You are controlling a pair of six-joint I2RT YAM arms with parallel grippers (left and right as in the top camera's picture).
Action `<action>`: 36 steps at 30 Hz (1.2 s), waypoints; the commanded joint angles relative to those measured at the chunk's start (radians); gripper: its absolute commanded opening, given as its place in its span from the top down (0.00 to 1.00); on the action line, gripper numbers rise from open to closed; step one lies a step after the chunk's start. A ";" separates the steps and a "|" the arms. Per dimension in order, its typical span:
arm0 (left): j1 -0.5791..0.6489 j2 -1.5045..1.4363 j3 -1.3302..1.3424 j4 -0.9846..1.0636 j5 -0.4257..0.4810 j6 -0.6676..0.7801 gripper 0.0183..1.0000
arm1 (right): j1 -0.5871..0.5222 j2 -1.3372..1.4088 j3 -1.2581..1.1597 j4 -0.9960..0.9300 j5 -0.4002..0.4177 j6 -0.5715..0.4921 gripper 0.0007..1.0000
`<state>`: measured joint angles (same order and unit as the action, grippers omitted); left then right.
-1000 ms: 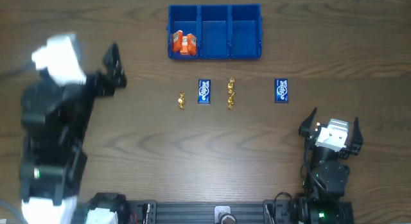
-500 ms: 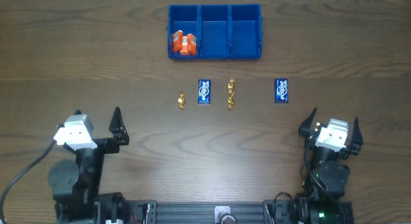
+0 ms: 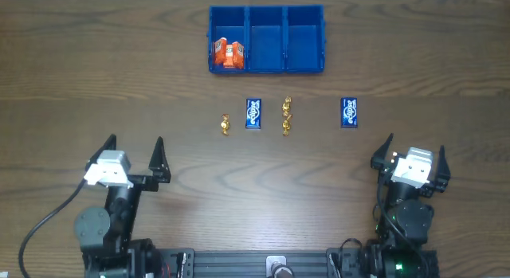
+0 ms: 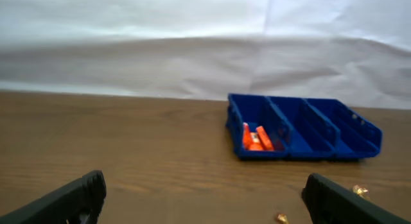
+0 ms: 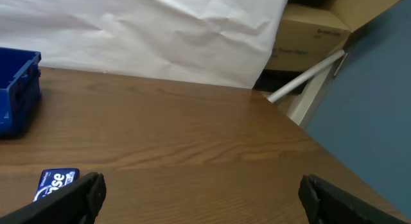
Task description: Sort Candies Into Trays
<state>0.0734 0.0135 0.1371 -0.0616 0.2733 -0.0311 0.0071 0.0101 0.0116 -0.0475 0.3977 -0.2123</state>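
With the left gripper (image 3: 135, 140) and right gripper (image 3: 414, 144) both wide open and empty near the bench's (image 3: 96, 71) front edge, the blue bars (image 3: 253, 113) and gold candies (image 3: 286, 116) lie mid-bench before the blue tray (image 3: 267, 69) at its far edge, and a pinch at the clustered gold ones could scatter them or lift several

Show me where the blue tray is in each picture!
Top view: the tray sits top middle of the picture.
Left wrist view: the whole tray lies far ahead, in front of the white sheet.
Right wrist view: one end of the tray, cut off by the picture's edge.
Shared landmark: the orange candies in the tray's end compartment, seen from above and from the left wrist.
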 commanded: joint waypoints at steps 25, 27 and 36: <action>-0.022 -0.009 -0.132 0.013 0.040 0.054 0.00 | 0.003 -0.006 -0.003 -0.006 0.009 -0.005 0.00; -0.022 -0.009 -0.132 0.013 0.040 0.054 0.00 | 0.003 -0.006 -0.003 -0.005 0.009 -0.005 0.00; -0.022 -0.009 -0.132 0.013 0.040 0.054 0.00 | 0.003 -0.006 -0.003 -0.006 0.009 -0.006 0.00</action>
<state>0.0551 0.0120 0.0242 -0.0147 0.2935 0.0051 0.0074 0.0101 0.0116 -0.0479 0.3977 -0.2123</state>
